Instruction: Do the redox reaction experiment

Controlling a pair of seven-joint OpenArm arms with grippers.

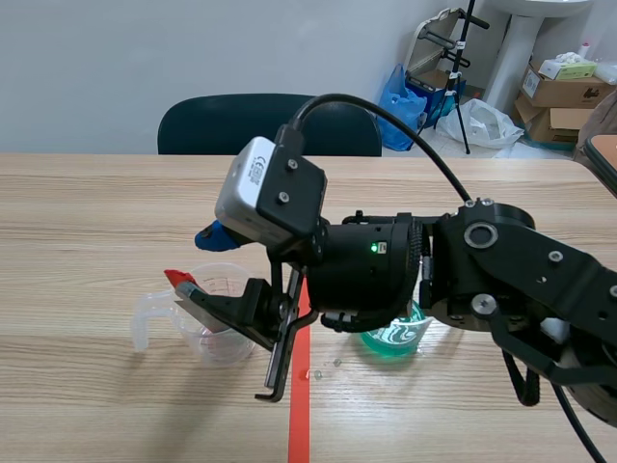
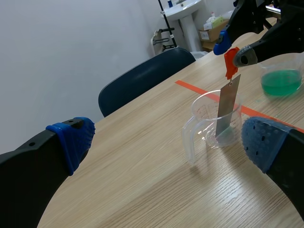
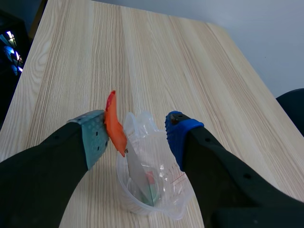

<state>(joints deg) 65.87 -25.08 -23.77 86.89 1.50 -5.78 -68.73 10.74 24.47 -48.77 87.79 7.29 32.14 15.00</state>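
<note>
We see R fingers (image 3: 95, 140) apart over clear cup (image 2: 204, 116) on bench (image 1: 96, 212). Metal strip (image 2: 227, 107) stands in cup, orange tag (image 3: 114, 124) touching grey pad only. L fingers (image 2: 71, 140) apart, nothing btwn. Green-liquid beaker (image 1: 395, 335) at cup's 3 o'clock.

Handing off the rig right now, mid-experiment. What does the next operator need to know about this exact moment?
Left gripper: open, empty, short of the clear cup.
Right gripper: open above the cup; fingers apart, nothing pinched.
Metal strip: stands tilted with its lower end in the cup; its red tab leans on one right pad.
Beaker of green liquid: upright, across the tape line from the cup.
Done: strip is in the cup. Left, likely: add the green liquid; little or none shows in the cup.
</note>
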